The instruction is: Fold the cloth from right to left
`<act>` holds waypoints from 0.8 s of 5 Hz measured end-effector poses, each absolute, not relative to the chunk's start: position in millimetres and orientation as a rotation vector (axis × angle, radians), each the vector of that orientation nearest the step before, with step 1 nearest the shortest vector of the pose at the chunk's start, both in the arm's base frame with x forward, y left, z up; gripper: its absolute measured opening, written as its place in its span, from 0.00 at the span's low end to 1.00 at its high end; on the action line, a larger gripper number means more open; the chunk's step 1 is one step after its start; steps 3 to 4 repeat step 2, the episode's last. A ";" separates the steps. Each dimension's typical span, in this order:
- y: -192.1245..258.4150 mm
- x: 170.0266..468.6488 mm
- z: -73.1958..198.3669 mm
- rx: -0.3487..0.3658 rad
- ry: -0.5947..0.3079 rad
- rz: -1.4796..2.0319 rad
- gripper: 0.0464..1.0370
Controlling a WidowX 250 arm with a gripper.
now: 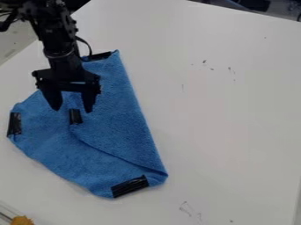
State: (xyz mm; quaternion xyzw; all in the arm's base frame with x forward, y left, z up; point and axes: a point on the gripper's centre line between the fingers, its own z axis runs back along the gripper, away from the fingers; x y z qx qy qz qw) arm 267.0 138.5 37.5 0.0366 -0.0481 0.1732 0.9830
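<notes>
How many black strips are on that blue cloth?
4 that I see: one at the cloth's top corner, one at its left edge, one mid-cloth near the pincer, one at the bottom. The fold may hide others.

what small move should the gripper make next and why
Probably lift the gripper straight up, away from the cloth: its fingers are apart, and the flap's taped corner lies over the lower layer towards the left, so the fold looks made.
</notes>
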 end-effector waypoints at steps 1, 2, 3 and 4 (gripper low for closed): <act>138.9 293.0 58.7 0.125 -0.145 0.190 0.97; 131.6 302.7 53.0 0.099 -0.134 0.139 0.96; 131.6 302.7 53.0 0.099 -0.134 0.139 0.96; 131.6 302.7 53.0 0.099 -0.134 0.139 0.96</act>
